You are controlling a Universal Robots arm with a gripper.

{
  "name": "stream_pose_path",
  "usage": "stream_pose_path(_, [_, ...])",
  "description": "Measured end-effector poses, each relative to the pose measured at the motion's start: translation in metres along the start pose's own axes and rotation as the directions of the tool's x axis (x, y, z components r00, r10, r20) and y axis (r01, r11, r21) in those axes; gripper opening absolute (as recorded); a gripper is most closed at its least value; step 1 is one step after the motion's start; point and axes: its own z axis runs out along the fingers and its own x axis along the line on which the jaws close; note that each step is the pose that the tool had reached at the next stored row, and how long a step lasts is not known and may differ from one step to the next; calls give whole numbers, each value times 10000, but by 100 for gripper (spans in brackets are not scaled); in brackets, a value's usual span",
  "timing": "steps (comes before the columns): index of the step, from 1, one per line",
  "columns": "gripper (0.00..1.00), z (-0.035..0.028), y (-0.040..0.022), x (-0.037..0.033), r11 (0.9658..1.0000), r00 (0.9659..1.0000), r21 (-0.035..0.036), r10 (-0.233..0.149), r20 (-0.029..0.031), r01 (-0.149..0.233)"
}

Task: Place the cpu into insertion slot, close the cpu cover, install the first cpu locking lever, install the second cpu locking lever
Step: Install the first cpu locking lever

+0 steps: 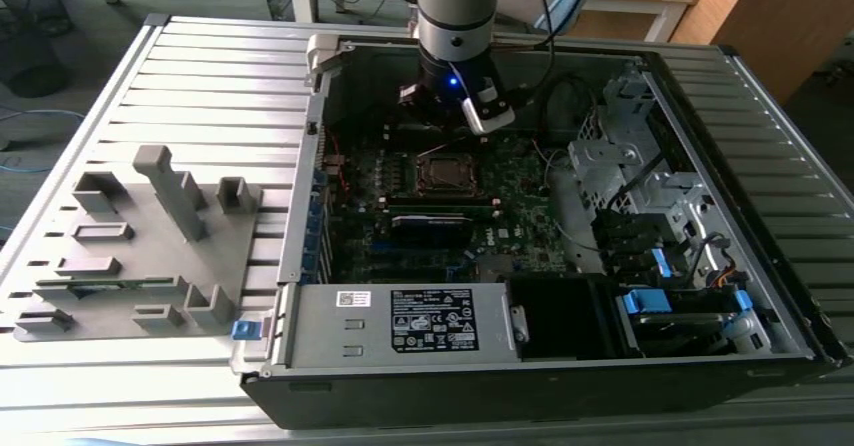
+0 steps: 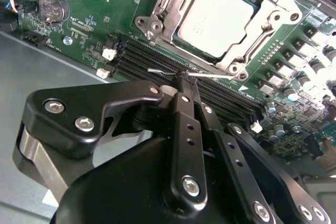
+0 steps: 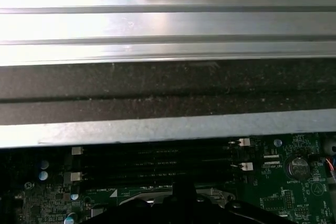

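Silver-grey cpu (image 2: 218, 17) sitting in the insertion slot (image 1: 423, 173) on the green board (image 2: 89, 35), cpu cover (image 2: 167, 1) lying flat round it. Black gripper (image 2: 185, 80) down at the thin wire locking lever (image 2: 215, 75) just beside the slot, fingertips squeezed tight together on it; hard to tell if pinching or only pushing. Best to move the lever slowly and evenly, stay off the long memory slots (image 2: 136, 56) next to it, and not bump the cover.

We see our arm (image 1: 454, 1) standing vertical in the exterior view, the wrist (image 1: 451, 51) pointing straight down with a small blue light (image 1: 454, 79) glowing on it. In the second wrist view our gripper (image 2: 185, 81) has its two black fingers (image 2: 184, 129) pressed together, tips meeting.
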Motion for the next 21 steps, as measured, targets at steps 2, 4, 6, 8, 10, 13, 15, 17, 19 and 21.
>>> stream_pose_path(2, [10, 8, -1, -3, 10000, 10000, 2, 20, 5, -20])
stream_pose_path(4, [10, 15, -2, -7, 9999, 9999, 13, 150, 31, -150])
stream_pose_path(6, [10, 21, -4, -9, 9994, 9994, 26, 352, 74, -353])
stream_pose_path(8, [10, 22, -4, -9, 9989, 9989, 35, 457, 95, -457])
stream_pose_path(10, [10, 23, -4, -9, 9989, 9989, 33, 462, 98, -462])
stream_pose_path(13, [10, 24, -4, -9, 9983, 9983, 40, 574, 123, -575])
stream_pose_path(15, [10, 25, -4, -10, 9972, 9971, 48, 739, 158, -740])
stream_pose_path(17, [10, 25, -4, -10, 9959, 9958, 58, 896, 191, -897])
stream_pose_path(19, [10, 25, -4, -11, 9952, 9950, 61, 973, 208, -974])
stream_pose_path(21, [10, 25, -4, -10, 9950, 9948, 63, 996, 213, -998])
